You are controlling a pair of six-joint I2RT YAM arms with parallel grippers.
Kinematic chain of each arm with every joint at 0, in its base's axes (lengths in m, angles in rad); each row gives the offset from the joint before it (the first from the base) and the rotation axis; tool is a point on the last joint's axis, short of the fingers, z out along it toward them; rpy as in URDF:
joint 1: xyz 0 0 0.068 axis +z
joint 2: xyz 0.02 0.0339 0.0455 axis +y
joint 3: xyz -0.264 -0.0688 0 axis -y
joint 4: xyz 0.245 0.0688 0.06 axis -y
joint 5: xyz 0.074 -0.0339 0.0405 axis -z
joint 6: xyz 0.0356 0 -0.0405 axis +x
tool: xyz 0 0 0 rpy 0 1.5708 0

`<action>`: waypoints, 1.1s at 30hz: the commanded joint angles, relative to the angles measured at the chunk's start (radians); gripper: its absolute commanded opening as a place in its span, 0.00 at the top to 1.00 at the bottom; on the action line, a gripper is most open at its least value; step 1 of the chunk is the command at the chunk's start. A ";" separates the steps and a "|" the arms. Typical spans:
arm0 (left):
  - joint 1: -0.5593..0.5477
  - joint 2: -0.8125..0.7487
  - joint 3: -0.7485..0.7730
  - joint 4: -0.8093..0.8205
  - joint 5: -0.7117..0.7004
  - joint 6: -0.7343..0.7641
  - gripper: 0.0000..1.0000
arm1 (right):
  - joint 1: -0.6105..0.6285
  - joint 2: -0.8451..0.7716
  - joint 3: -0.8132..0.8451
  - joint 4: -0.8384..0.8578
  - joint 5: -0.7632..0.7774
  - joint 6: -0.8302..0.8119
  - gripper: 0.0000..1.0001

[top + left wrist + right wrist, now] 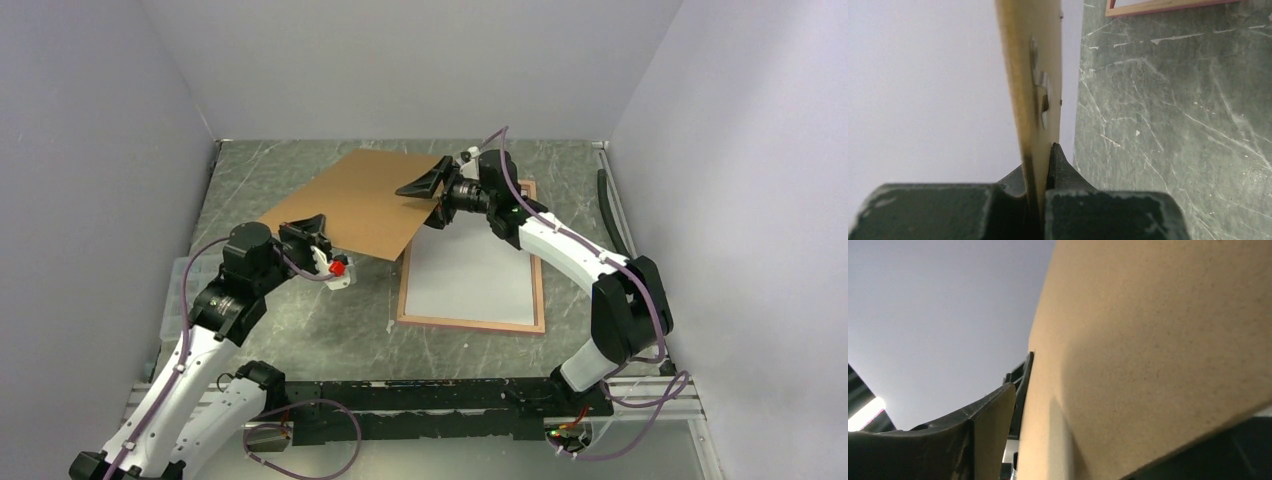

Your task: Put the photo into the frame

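The frame (470, 323) lies flat on the table at the right of centre, its narrow pinkish-brown border showing. The photo (475, 275) lies inside it, plain white back up. A brown backing board (365, 205) hangs tilted above the table and covers the frame's far left corner. My left gripper (312, 232) is shut on the board's near left edge; in the left wrist view the board (1028, 75) is pinched between both jaws. My right gripper (432, 190) is open at the board's right edge. One of its fingers (988, 425) stands apart from the board (1148, 340).
A clear plastic box (175, 290) sits off the table's left edge. A black cable (603, 195) runs along the right edge. Grey walls close in the back and sides. A metal clip (1040, 95) is fixed to the board's face. The frame's corner (1168, 6) shows far ahead.
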 commanded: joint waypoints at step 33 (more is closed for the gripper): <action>-0.006 -0.053 0.162 -0.071 0.159 -0.007 0.97 | 0.131 -0.515 -0.089 -0.422 0.289 -2.243 0.06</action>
